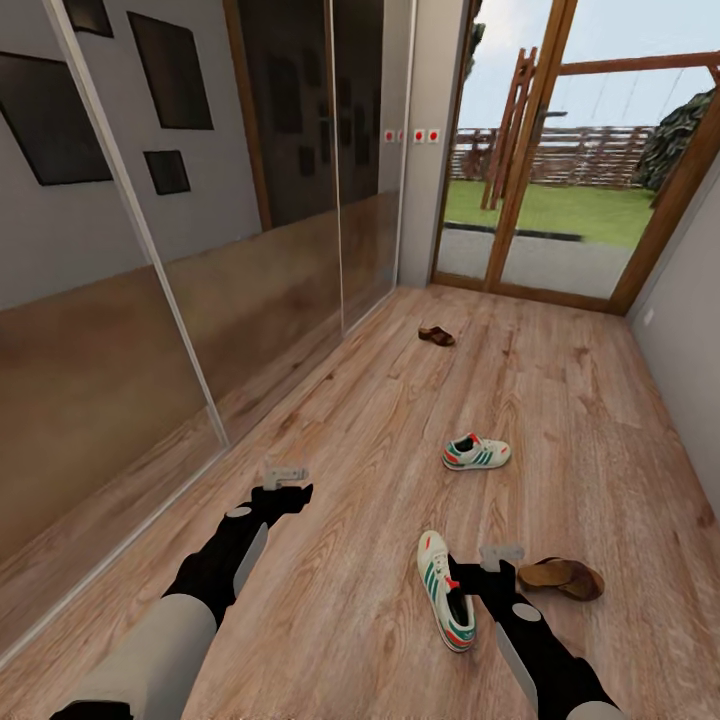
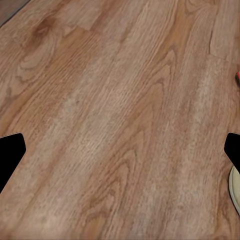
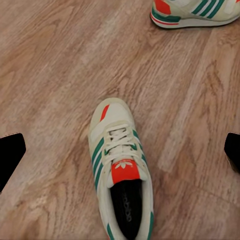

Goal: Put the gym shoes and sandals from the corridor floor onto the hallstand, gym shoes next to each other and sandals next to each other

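Corridor floor: light wood planks, running toward a glass door with lawn behind; mirrored sliding panels along the left wall.

Left arm: stretched forward and low over bare planks, left gripper pointing ahead, its dark fingers spread wide apart at the wrist view's edges, holding nothing.

Right arm: reaching forward beside the near gym shoe, right gripper hovering above the floor; fingers released, wide open, the shoe lying between them below, toe away from the robot.

Second gym shoe: on the floor farther ahead, lying crosswise, well apart from the first.

Near sandal: dark brown, on the floor just right of the right gripper.

Far sandal: on the floor near the door.
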